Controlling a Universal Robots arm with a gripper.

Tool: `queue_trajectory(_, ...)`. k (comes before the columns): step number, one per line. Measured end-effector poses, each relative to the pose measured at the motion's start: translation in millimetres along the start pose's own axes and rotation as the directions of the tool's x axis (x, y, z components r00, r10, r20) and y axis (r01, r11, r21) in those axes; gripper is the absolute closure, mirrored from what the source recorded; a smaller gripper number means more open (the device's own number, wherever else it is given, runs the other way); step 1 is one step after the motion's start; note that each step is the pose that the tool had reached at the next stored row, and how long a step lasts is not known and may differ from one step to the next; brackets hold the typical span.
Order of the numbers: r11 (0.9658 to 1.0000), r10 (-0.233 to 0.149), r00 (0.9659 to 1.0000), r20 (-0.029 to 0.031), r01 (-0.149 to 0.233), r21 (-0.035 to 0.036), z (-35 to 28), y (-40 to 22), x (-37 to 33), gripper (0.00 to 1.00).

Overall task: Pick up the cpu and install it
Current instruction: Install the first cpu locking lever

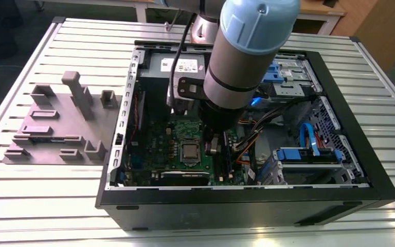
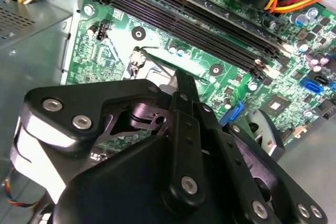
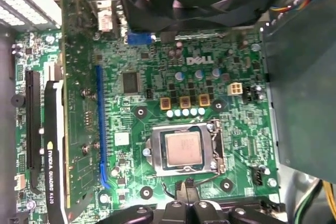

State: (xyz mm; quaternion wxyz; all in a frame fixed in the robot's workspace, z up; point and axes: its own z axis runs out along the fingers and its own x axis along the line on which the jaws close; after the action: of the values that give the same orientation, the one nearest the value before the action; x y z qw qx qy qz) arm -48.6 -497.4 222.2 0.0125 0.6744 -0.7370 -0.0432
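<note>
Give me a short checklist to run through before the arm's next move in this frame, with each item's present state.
1. Cpu located: ok. It lies flat in the socket on the motherboard, seen in the first wrist view and the exterior view.
2. Cpu square in the socket frame: ok, edges look parallel to it.
3. Gripper position: ok. It sits just beside the socket, above the board.
4. Gripper holding anything: no; the fingers are shut on nothing.
5. Socket latched: cannot tell.
6. Room around the arm: ok. Cables run at the exterior view's right of the arm, apart from the cpu.
</note>
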Motion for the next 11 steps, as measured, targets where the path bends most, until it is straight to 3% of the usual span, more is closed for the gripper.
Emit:
queue_trajectory(7, 0.9998, -0.018, 0.9998, -0.0008, 0.018, -0.0007, 7.4, 1.4, 10.4, 0.90)
queue_trajectory(11, 0.9997, -0.023, 0.9997, -0.0010, 0.023, -0.0007, 11.7, 1.2, 12.4, 0.90)
